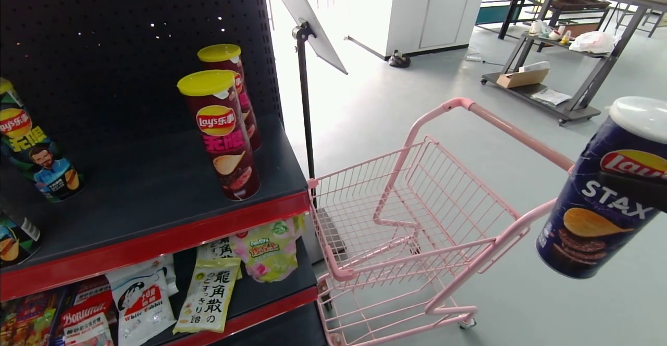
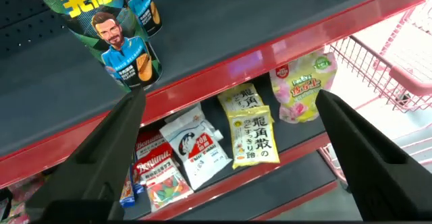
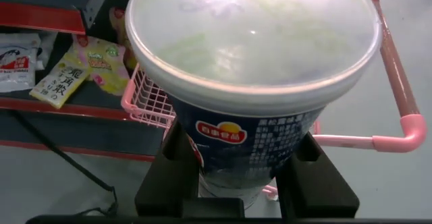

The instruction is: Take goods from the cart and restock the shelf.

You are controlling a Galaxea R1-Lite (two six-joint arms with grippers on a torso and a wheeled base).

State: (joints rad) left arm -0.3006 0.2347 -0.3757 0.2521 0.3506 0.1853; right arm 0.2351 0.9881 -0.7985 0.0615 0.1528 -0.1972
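- The blue chip can (image 1: 599, 205) is in the air past the right end of the shelf (image 1: 156, 242). It hangs beside the handle of the pink cart (image 1: 417, 215), tilted, with its white lid (image 3: 253, 35) uppermost.
- The right tool (image 3: 236, 177) is clamped on the can's wall below the lid, one jaw on each side of the tube.
- The left tool (image 2: 229, 96) has its fingers spread wide with nothing between them. It hangs in front of the shelf's red front edge, above the bags on the lower board.
- Handling, as I judge it: the can is a light cardboard tube. It is stiff enough for a firm pinch but would dent under a hard squeeze.
- Its printed wall looks smooth and probably slick, and the chips inside are brittle, so it wants a gentle set-down.
- The best hold is across the round body near the middle. The lid is a poor hold, since it could pop off.
- The can is tall and narrow, so it should land flat on its base or it will tip.
- Count: one blue can is held, and there is one cart.
- Two maroon cans with yellow lids (image 1: 219, 132) stand near the upper board's right front corner, one behind the other.
- Two green cans (image 2: 108, 35) stand toward the upper board's left end.
- Several snack bags (image 1: 208, 294) lie on the lower board. I can make out at least four.
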